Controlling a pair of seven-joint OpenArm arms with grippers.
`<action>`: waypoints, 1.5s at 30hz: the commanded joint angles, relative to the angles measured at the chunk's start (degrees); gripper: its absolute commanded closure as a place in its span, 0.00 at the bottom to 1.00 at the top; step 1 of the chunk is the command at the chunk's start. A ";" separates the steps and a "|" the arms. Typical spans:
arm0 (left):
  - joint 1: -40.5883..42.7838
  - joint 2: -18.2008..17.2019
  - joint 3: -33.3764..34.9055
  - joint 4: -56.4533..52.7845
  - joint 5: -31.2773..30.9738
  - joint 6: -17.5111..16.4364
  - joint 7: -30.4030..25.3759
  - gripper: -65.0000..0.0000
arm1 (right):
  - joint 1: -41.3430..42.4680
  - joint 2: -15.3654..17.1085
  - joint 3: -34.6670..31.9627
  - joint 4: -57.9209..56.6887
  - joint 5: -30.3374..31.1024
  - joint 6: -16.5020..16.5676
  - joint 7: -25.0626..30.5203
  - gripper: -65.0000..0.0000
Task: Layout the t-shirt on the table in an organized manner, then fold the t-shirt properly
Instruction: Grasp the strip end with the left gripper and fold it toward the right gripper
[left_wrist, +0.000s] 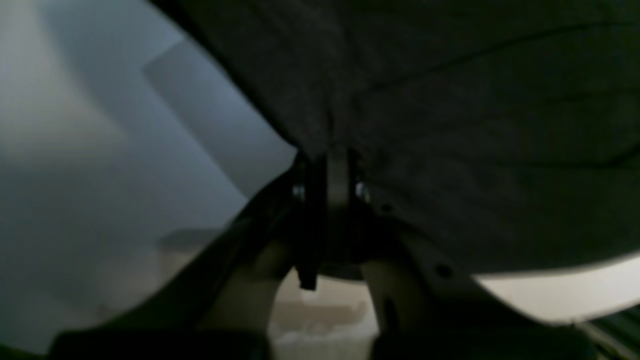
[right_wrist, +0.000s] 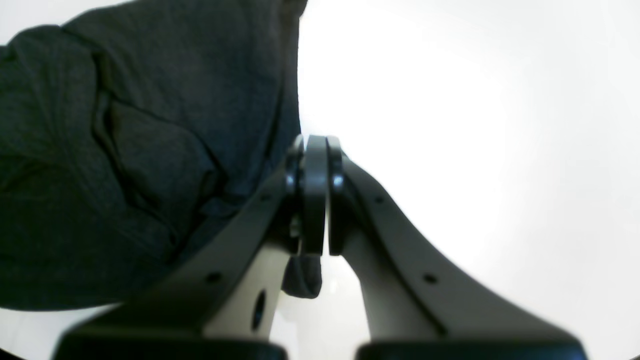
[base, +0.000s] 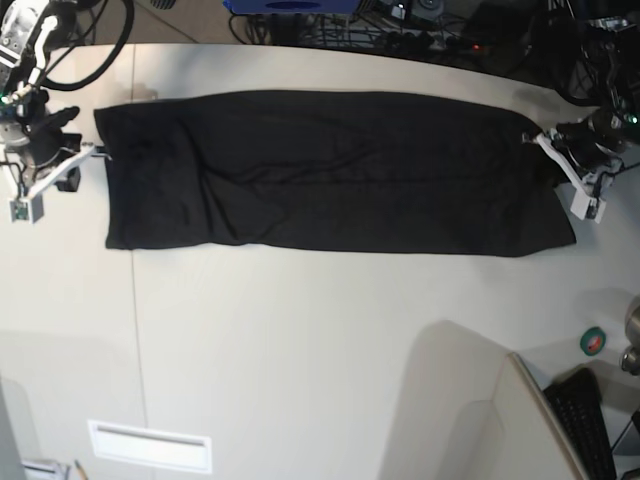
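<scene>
**While both arms pinch the ends, the shirt lies in one long band**

Since we've got three views, we'll go one at a time. From the base view, the t-shirt (base: 330, 170) is spread as a long black band across the far half of the table (base: 300, 340), plain black side up, no graphic showing. Its long edges run roughly straight, with a few soft creases near the middle and toward the end on that view's left.

Our right gripper (base: 92, 152) sits at the shirt's end on the left of the base view. In the right wrist view the jaws are pressed together on the cloth edge (right_wrist: 150, 150), with a small tab of fabric poking out below them and bright tabletop (right_wrist: 475, 125) on the other side.

Our left gripper (base: 540, 140) is at the opposite end. Its wrist view is dark and blurry, but the jaws look clamped tight with the black cloth (left_wrist: 475, 125) draped right over the fingertips (left_wrist: 305, 200), so it has hold of that end.

Off to the side, a small white vent panel (base: 150, 446) sits near the table's front edge, and a green roll of tape (base: 593, 341) lies near a keyboard (base: 585, 420).
</scene>
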 joint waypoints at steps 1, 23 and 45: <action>0.37 -0.30 0.71 4.02 -1.30 -0.43 0.18 1.00 | 0.41 0.69 0.13 1.09 0.23 0.47 0.99 1.00; -2.53 11.66 23.65 18.52 -1.39 9.06 14.33 1.00 | 0.58 0.69 0.13 1.09 0.23 0.47 0.99 1.00; -6.67 15.53 28.31 13.51 -1.65 11.17 14.42 1.00 | 0.67 0.69 0.22 1.09 0.23 0.47 0.99 1.00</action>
